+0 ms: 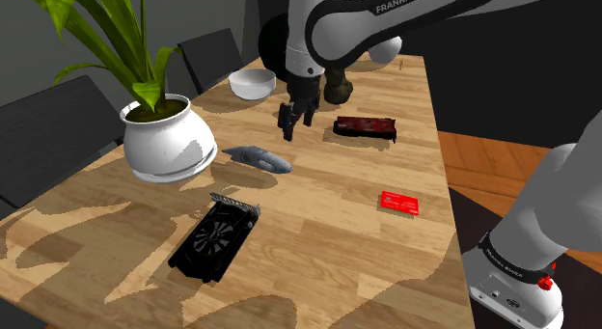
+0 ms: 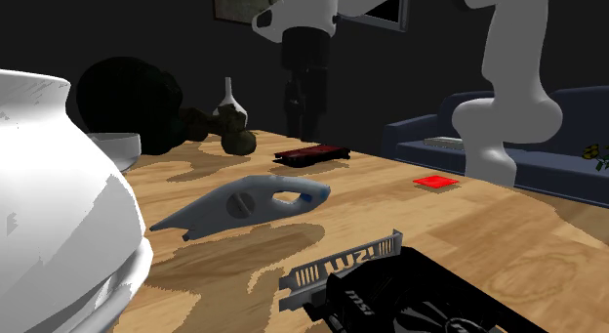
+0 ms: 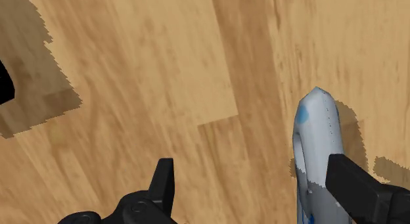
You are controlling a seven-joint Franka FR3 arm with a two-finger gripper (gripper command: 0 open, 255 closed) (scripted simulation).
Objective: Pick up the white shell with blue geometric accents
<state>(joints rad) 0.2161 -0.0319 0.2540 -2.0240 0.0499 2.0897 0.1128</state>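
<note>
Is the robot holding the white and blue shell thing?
No, the shell lies flat on the table, and the open gripper hangs apart from it, clasping nothing.

Long grey-white shell with blue accents lies flat on tabletop.

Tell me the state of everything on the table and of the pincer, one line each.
Pincer: open, empty, above the table.
Shell: lying flat, not held.
Graphics card: lying flat, fan up.
Bowl: upright.
Plant pot: upright.
Red card: lying flat.
Dark box: lying flat.
</note>
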